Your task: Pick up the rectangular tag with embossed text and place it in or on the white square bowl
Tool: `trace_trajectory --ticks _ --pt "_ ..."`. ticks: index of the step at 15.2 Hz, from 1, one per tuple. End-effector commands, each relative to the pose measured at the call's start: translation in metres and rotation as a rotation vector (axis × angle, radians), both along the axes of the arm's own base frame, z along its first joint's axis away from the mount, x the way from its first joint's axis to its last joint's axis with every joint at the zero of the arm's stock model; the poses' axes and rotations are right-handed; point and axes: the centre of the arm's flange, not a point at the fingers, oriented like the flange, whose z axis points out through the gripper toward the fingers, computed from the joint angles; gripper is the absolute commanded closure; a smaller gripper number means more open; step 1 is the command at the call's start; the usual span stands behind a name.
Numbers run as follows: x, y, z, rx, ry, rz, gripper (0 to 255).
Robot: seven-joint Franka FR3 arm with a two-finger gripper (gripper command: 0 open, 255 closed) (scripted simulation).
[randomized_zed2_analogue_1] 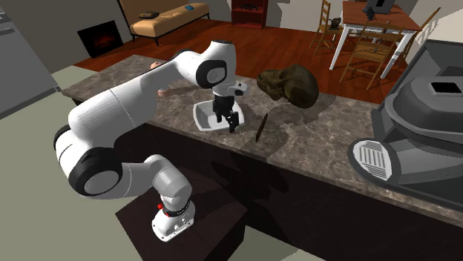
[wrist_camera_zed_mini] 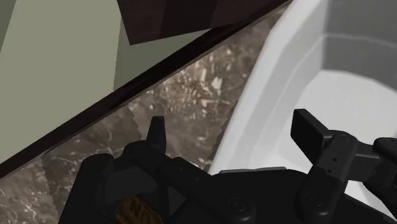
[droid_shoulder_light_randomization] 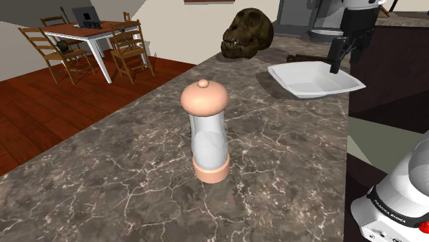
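Gripper [wrist_camera_zed_mini: 234,130] hangs over the white square bowl [droid_shoulder_light_randomization: 316,79], which sits near the counter's [droid_shoulder_light_randomization: 137,158] stand-side edge. Fingers [wrist_camera_zed_mini: 310,129] stand apart, gripping nothing: one over the bowl, one over bare counter.

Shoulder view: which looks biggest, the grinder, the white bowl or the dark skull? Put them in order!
1. grinder, though it stands nearest the camera, which may make it look bigger.
2. white bowl.
3. dark skull, which looks nearly as big as the bowl and sits farther off, so this pair is unsure.
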Motion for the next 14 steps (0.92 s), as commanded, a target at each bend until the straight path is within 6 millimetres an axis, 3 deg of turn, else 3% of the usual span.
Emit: trace_trajectory --ticks 1,6,11,14 --pt "0.0 0.0 0.0 0.0 0.0 0.0 0" --pt "0.015 -0.065 -0.004 0.039 -0.058 0.243 0" --pt "0.045 -0.124 -0.009 0.078 -0.117 0.486 0" --pt "0.051 -0.131 -0.02 0.083 -0.124 0.519 0"
